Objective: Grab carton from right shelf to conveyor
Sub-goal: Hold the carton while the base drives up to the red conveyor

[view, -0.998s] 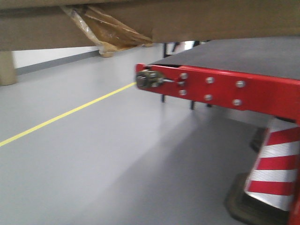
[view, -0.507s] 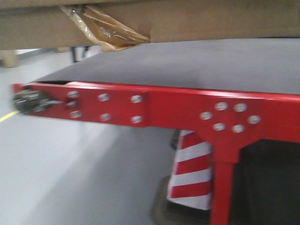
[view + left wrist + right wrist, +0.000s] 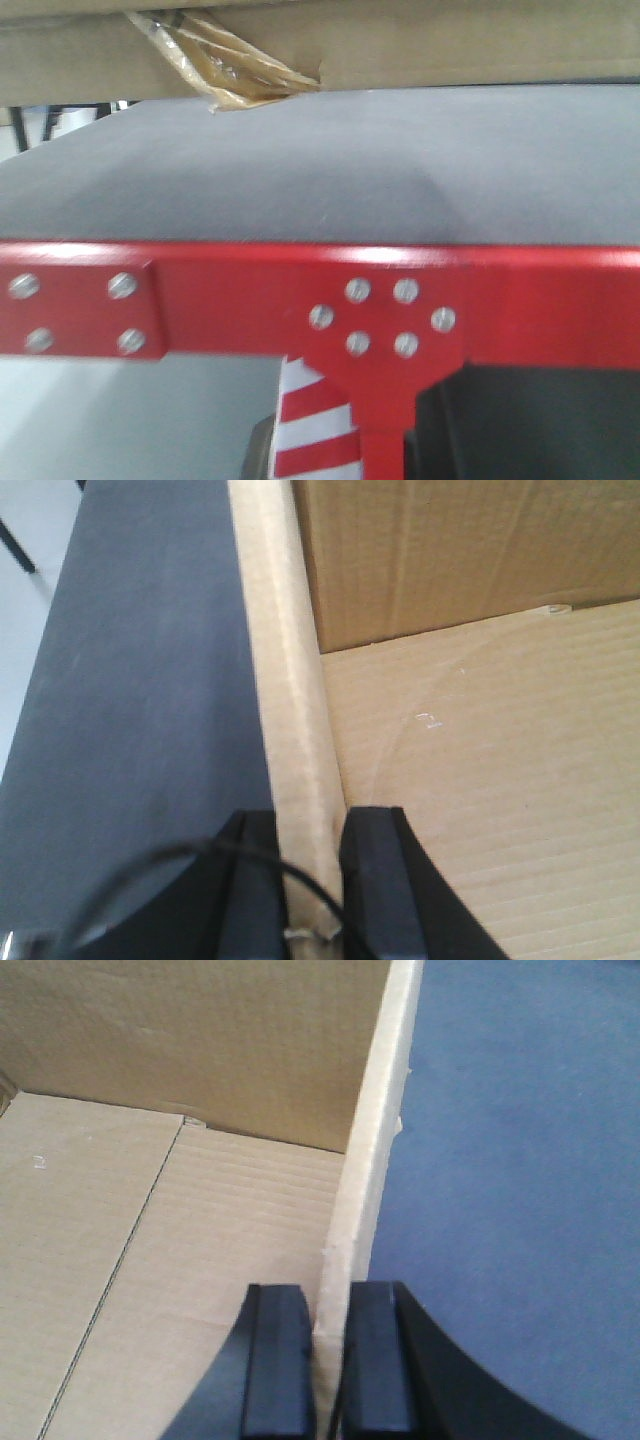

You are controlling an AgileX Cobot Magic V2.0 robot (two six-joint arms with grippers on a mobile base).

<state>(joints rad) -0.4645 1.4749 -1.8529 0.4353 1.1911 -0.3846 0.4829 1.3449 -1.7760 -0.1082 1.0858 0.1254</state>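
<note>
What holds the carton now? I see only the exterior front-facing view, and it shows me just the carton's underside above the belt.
Observer: The left pincer is shut on the top edge of one side wall of the carton.
Operator: And the other arm?
Observer: The right pincer is shut on the opposite wall's edge, with the conveyor belt below, outside that wall.
Operator: Is anything inside?
Observer: The floor parts that show are bare cardboard.

The carton is made of matt brown corrugated cardboard with fine ribbing. The conveyor belt is formed of matt, dark grey, textured fabric. Its frame is finished in glossy red paint and fastened with shiny metal bolts.
</note>
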